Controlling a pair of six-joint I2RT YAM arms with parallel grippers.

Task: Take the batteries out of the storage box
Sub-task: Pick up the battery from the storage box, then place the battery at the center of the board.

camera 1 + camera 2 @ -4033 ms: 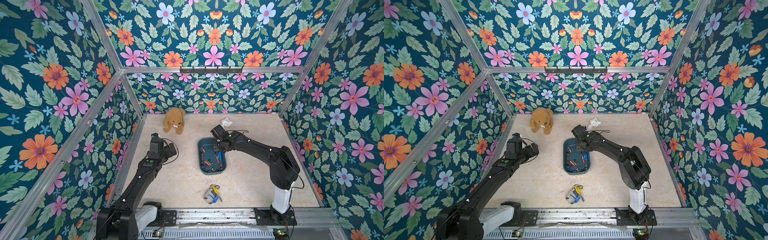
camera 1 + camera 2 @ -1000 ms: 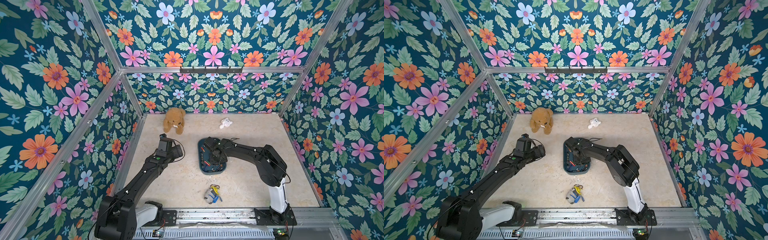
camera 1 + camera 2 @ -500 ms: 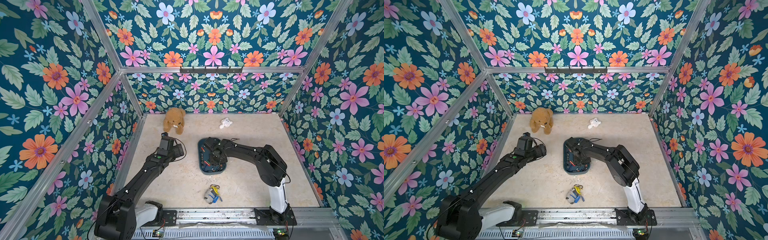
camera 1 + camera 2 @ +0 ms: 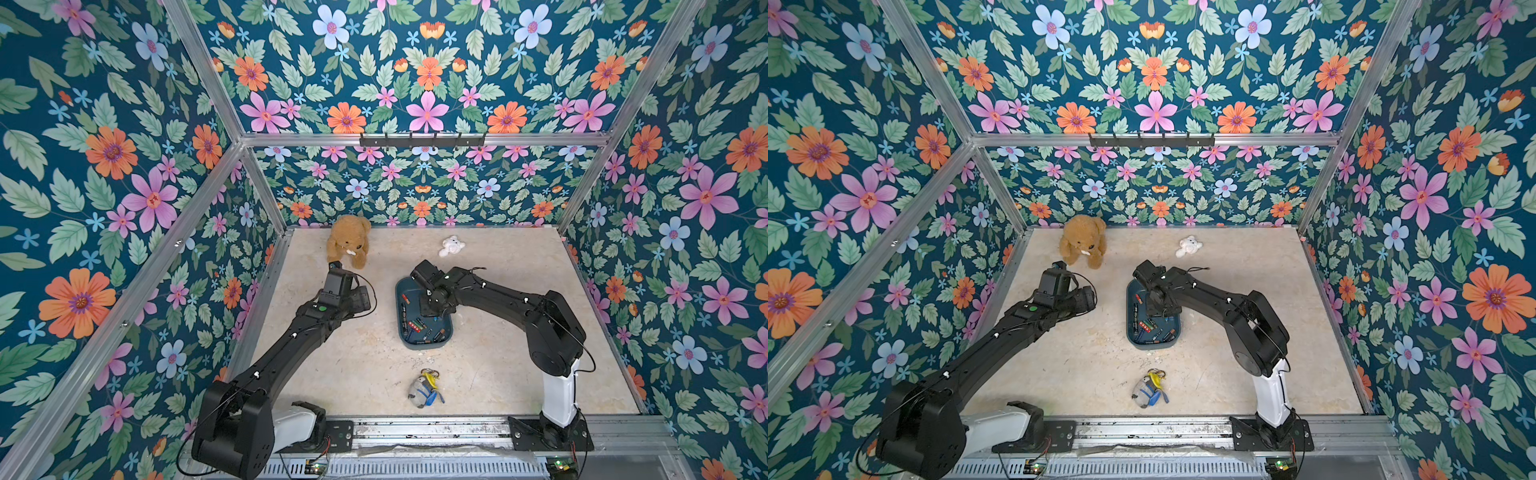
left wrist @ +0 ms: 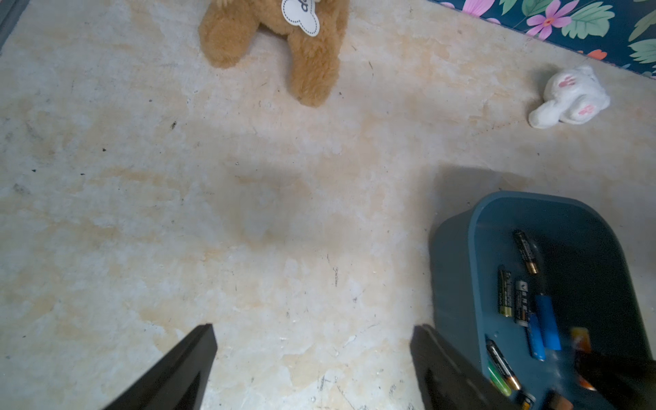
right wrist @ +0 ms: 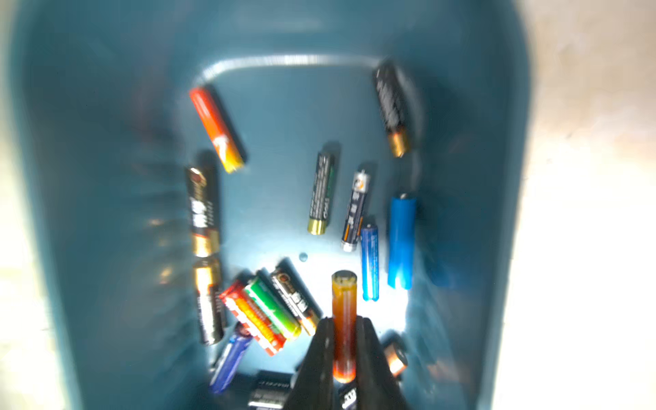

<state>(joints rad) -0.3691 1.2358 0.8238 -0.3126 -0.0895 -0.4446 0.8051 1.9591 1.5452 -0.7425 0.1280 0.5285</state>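
The storage box (image 4: pixel 400 300) is a dark teal tray at mid-table, seen in both top views (image 4: pixel 1131 318). Several batteries (image 4: pixel 424 329) lie loose on its floor, black, red, green and blue (image 6: pixel 321 193). My right gripper (image 6: pixel 344 324) is down inside the box and shut on an orange battery (image 6: pixel 343 298), which pokes out past the fingertips. From above, the right gripper (image 4: pixel 433 308) covers the box's far half. My left gripper (image 5: pixel 312 335) hangs open over bare table just left of the box wall (image 5: pixel 452 269), holding nothing.
A brown teddy bear (image 4: pixel 349 245) sits at the back left and a small white plush (image 4: pixel 452 246) at the back. A grey toy with yellow and blue parts (image 4: pixel 424 390) lies near the front edge. Flowered walls enclose the table on three sides.
The right gripper's jaws have closed on the orange battery inside the box. The left arm has edged a little toward the box, still open.
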